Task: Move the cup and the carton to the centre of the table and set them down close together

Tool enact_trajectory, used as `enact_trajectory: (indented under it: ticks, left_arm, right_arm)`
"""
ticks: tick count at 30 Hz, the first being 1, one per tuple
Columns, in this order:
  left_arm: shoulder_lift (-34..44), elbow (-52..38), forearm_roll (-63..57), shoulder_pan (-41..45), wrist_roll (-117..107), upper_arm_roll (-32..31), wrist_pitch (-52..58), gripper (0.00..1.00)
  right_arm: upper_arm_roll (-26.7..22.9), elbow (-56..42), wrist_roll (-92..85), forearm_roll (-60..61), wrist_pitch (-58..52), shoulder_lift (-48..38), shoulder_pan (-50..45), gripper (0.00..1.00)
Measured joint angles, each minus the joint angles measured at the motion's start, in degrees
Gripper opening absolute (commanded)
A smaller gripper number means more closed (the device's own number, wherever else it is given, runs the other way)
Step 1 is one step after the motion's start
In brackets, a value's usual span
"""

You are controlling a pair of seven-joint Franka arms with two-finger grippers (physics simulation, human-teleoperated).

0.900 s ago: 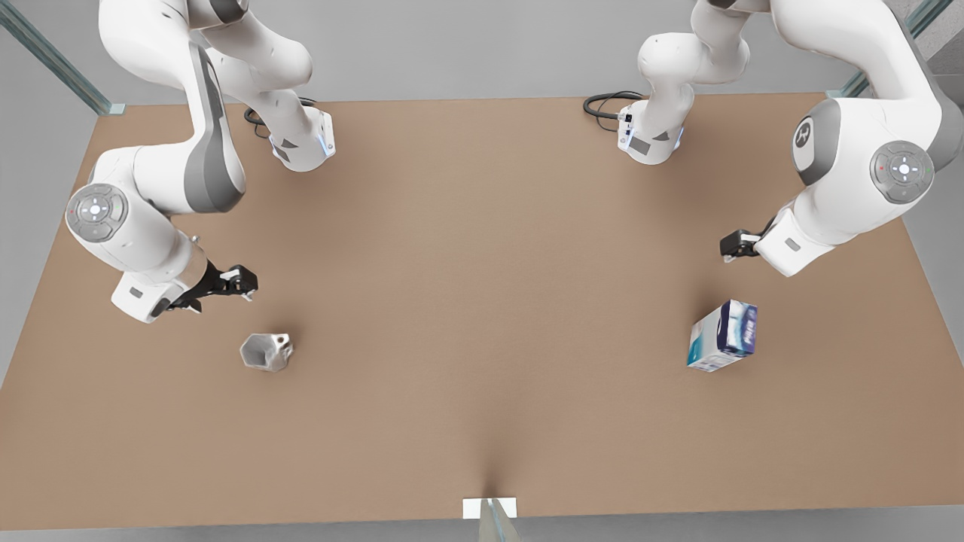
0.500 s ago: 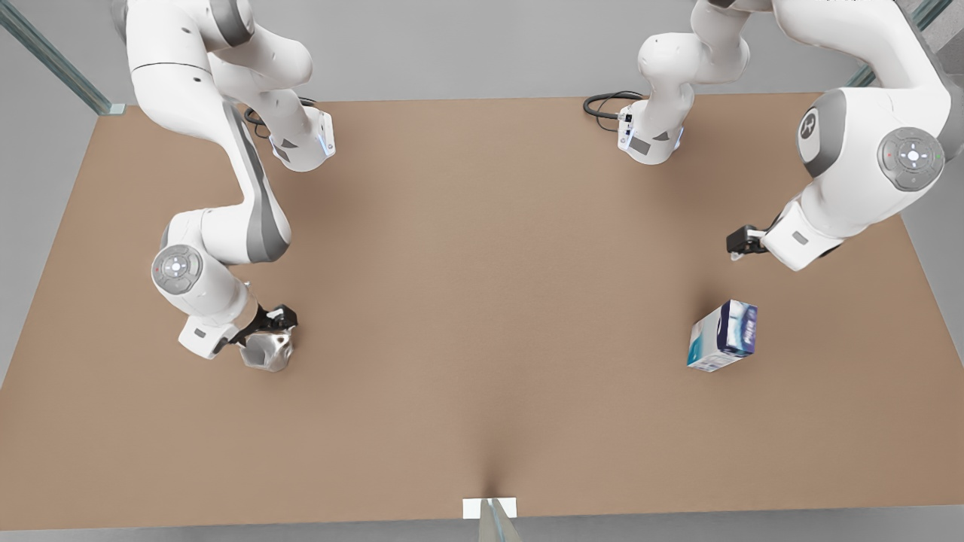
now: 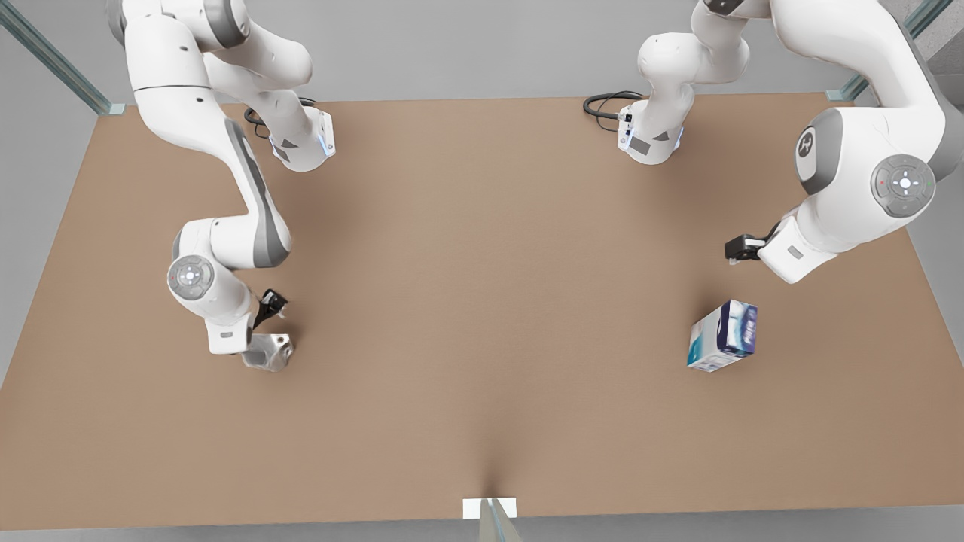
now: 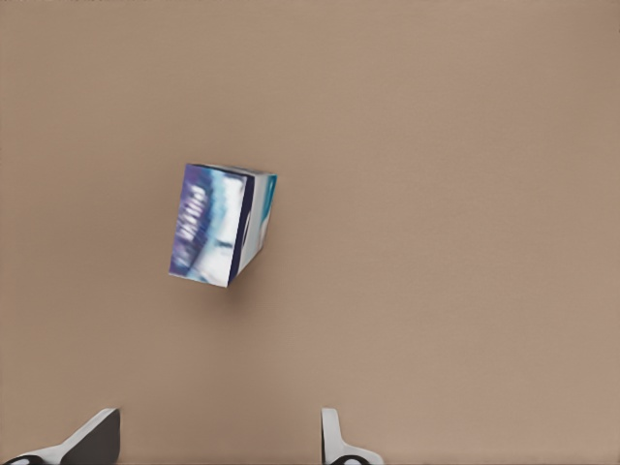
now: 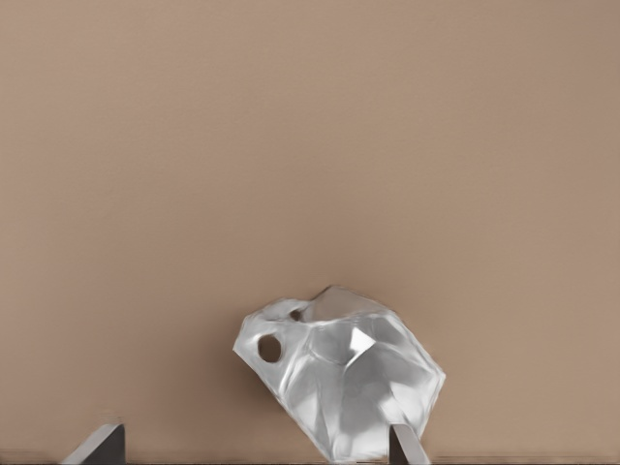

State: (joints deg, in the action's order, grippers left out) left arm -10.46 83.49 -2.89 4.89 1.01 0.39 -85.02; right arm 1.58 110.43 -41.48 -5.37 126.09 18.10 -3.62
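On the counter, cup: the cup (image 3: 268, 352) sits near the front view's left edge of the counter (image 3: 482, 316), far from the centre, its handle (image 5: 272, 341) turned sideways.
Beside it, right hand: the right hand (image 3: 260, 331) hangs directly over the cup, fingers spread wide; in the right wrist view one fingertip (image 5: 409, 449) overlaps the cup's faceted wall, the other (image 5: 97, 446) stands well clear. Nothing is gripped yet.
Cup risk: the cup looks off-centre between the fingers, so closing would likely shove it sideways or pinch a slanted facet, letting it twist or squirt out.
Across the counter, carton: the carton (image 3: 723, 336) stands near the front view's right side, well apart from the cup and equally far from the middle.
Above it, left hand: the left hand (image 3: 742, 248) hovers short of the carton, fingers (image 4: 92, 441) open, holding nothing.
Carton risk: the carton sits skewed to the fingers' line in the left wrist view, so a descent without turning the wrist might catch a corner and tip it.
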Motion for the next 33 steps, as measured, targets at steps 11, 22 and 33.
enact_trajectory:
  ticks: [11,22,33]
  left_arm:
    - [-0.71,2.82,0.06,0.01,0.83,-0.3,-7.65,1.0]
    - [-0.97,2.91,0.07,0.02,2.16,-0.04,-7.62,1.0]
    - [-1.32,3.44,0.0,0.03,1.37,-0.04,-7.86,1.0]
  right_arm:
    - [-0.09,0.92,0.17,-0.01,3.76,2.68,0.92,1.0]
    - [-0.09,1.28,-6.4,-0.08,3.72,4.77,0.9,1.0]
    - [-0.09,1.28,-8.36,-1.49,4.23,6.46,1.01,1.0]
